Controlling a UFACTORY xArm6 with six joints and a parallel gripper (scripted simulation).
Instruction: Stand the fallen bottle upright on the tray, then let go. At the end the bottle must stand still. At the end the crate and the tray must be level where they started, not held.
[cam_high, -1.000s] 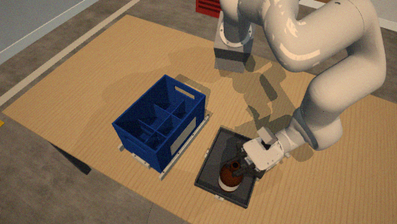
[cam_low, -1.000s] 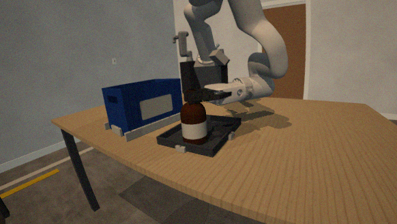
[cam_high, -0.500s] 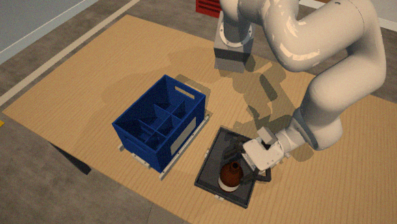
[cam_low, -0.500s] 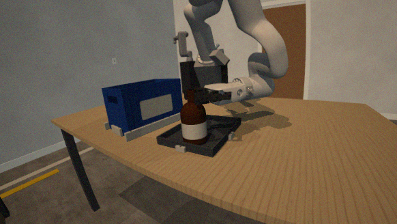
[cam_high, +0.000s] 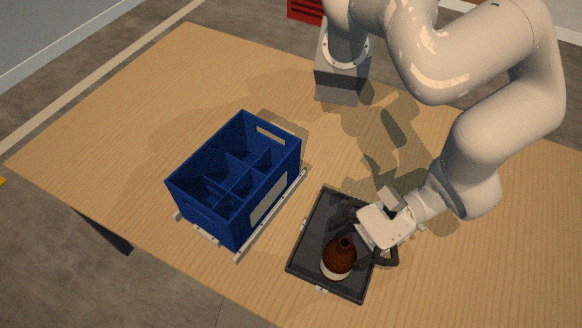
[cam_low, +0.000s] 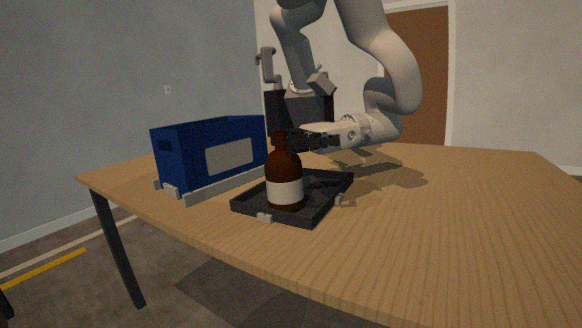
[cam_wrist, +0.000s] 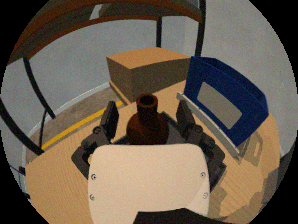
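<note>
Wooden tabletop (cam_high: 100, 140) (cam_low: 450, 230) (cam_wrist: 57, 185); beyond it, a brown door (cam_low: 426, 75).

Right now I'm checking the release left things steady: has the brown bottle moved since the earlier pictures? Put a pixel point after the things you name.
No; the brown bottle (cam_high: 338, 257) (cam_low: 284, 175) (cam_wrist: 147, 127) stands in the same spot against the tray's rim (cam_high: 324, 295) (cam_low: 272, 220).
</note>
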